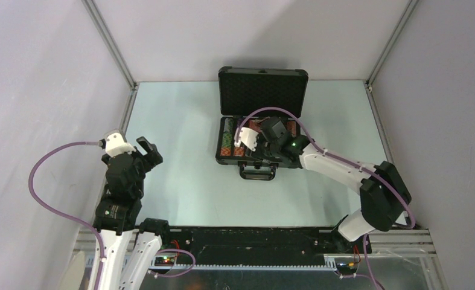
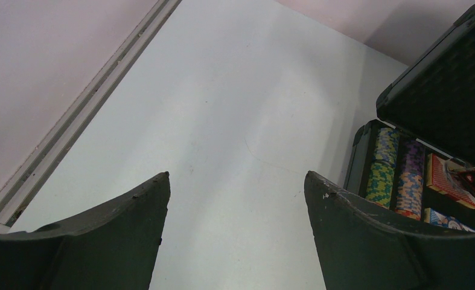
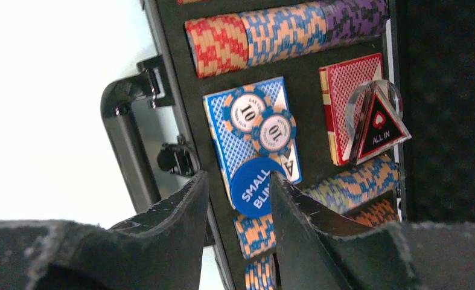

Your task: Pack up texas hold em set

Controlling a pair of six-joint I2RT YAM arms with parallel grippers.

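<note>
The black briefcase point(image 1: 263, 90) lies open at the table's middle back, its lid upright, its handle point(image 1: 258, 173) towards me. In the right wrist view, rows of multicoloured chips point(image 3: 283, 33) fill the foam slots. A red-patterned deck point(image 3: 349, 84) carries a clear round button and the dark triangular "ALL IN" marker point(image 3: 379, 124). Two "10" chips point(image 3: 245, 110) and a blue "SMALL BLIND" button point(image 3: 253, 187) rest on a blue deck point(image 3: 223, 145). My right gripper point(image 3: 238, 176) hovers over that button, jaws apart, holding nothing. My left gripper point(image 1: 139, 151) stands open and empty over bare table, far left of the case.
Grey walls with metal frame rails point(image 1: 111, 42) enclose the table on three sides. The case's lid point(image 2: 446, 90) and chip rows point(image 2: 382, 169) show at the right edge of the left wrist view. A purple cable point(image 1: 277, 112) loops over the case.
</note>
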